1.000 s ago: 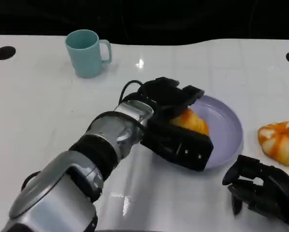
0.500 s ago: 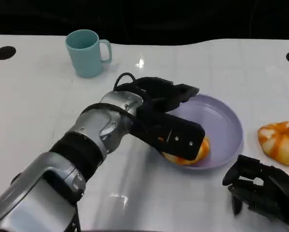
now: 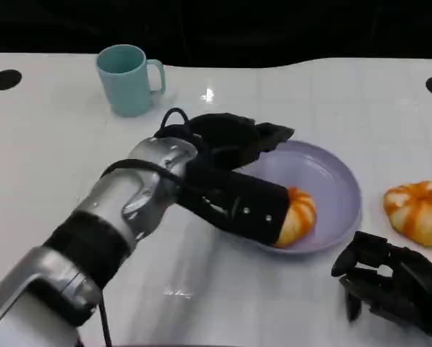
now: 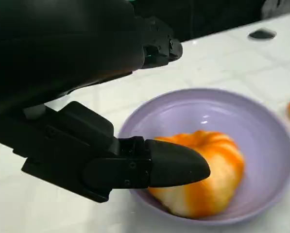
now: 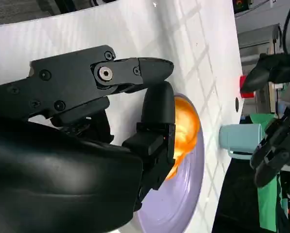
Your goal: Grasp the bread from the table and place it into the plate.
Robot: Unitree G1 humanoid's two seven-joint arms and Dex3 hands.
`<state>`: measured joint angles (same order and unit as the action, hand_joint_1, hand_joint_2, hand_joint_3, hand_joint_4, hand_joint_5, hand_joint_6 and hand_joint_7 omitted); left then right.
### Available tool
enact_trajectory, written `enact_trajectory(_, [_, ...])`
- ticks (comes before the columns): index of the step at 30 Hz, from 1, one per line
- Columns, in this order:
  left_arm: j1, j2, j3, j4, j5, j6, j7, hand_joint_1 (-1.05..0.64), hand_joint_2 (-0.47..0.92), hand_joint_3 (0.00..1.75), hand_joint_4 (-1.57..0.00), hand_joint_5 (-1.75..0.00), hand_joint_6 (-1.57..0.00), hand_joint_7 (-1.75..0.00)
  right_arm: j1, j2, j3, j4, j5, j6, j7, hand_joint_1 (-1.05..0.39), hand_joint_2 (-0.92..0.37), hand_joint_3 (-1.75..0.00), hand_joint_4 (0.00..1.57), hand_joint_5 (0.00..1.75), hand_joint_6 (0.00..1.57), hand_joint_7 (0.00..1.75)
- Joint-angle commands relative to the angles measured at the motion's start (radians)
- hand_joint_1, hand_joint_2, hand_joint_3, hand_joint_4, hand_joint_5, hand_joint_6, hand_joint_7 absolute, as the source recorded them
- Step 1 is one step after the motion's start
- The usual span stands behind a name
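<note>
An orange-and-cream bread roll (image 3: 300,216) lies inside the lilac plate (image 3: 336,184), against its near rim. My left hand (image 3: 234,184) hovers over the plate's left side with its fingers spread. The thumb (image 4: 174,167) passes in front of the bread (image 4: 210,172), and the other fingers (image 4: 157,46) stay well above it, so nothing is held. The plate's wall (image 4: 266,131) curves behind the roll. My right hand (image 3: 393,285) rests near the table's front right edge, holding nothing. Past its fingers (image 5: 101,77) I see the bread (image 5: 186,126) and the plate (image 5: 181,199).
A second orange bread roll (image 3: 417,211) sits on the white table to the right of the plate, just beyond my right hand. A teal mug (image 3: 126,78) stands at the back left, and the same mug (image 5: 239,138) appears in the right wrist view.
My left hand has let the bread go into the plate's near side. The hand and arm have drawn back to the left, uncovering the roll. The right hand has not moved.
</note>
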<state>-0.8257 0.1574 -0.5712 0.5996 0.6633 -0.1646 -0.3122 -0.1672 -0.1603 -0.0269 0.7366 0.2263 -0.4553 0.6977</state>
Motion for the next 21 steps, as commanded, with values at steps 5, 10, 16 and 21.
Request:
enact_trajectory(5, [0.217,0.062,0.195,-0.091,-0.282,-0.185,0.008,-1.02,0.92,0.46,-0.07,-0.04,-0.06,-0.03,0.025,-0.014,-0.002,0.026,-0.020,0.010,0.000,-0.54,-0.92,-0.24,0.69,1.75,0.68,1.42])
enact_trajectory(10, [0.321,0.034,0.282,-0.076,-0.471,-0.316,-0.019,-0.86,0.92,0.26,-0.25,-0.17,-0.24,-0.11,0.033,-0.014,-0.002,0.005,-0.013,0.043,-0.005,-0.54,-0.92,-0.25,0.68,1.75,0.66,1.41])
enact_trajectory(16, [0.443,-0.020,0.360,-0.092,-0.648,-0.392,-0.052,-0.68,0.92,0.13,-0.19,-0.83,-0.50,-0.13,0.046,-0.016,0.000,-0.026,-0.016,0.073,-0.013,-0.54,-0.92,-0.24,0.67,1.75,0.65,1.41])
enact_trajectory(21, [0.540,-0.043,0.405,-0.164,-0.791,-0.371,-0.131,-0.59,0.92,0.11,-0.24,-1.02,-0.59,-0.21,0.058,-0.020,0.007,-0.049,-0.030,0.074,-0.026,-0.54,-0.92,-0.26,0.66,1.75,0.64,1.42])
